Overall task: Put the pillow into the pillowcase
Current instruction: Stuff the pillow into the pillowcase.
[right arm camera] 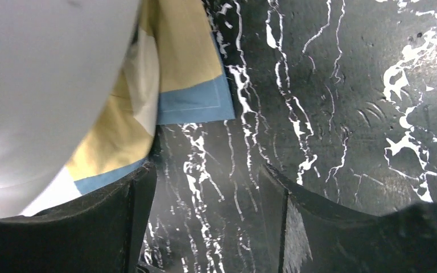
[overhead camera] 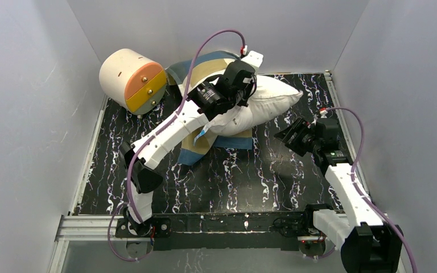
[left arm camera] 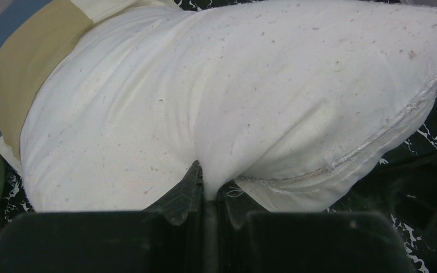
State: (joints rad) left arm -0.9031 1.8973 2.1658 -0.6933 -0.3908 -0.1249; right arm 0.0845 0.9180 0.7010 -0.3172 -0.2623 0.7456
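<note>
The white pillow [overhead camera: 262, 102] is held up over the back middle of the mat, above the blue, tan and cream pillowcase [overhead camera: 202, 145]. My left gripper [overhead camera: 240, 98] is shut on a pinch of the pillow's fabric near its seam; in the left wrist view the pillow [left arm camera: 233, 91] fills the frame, and the gripper [left arm camera: 209, 181] holds a fold of it. The pillowcase [left arm camera: 28, 68] shows behind the pillow. My right gripper [overhead camera: 289, 138] is open and empty, low over the mat to the right of the pillowcase's corner [right arm camera: 188, 85]. Its jaws [right arm camera: 205, 182] stand wide apart.
A cream-and-orange cylinder [overhead camera: 132, 79] lies at the back left. The black marbled mat [overhead camera: 233, 176] is bounded by grey walls on three sides and a metal rail [overhead camera: 91, 224] at the front.
</note>
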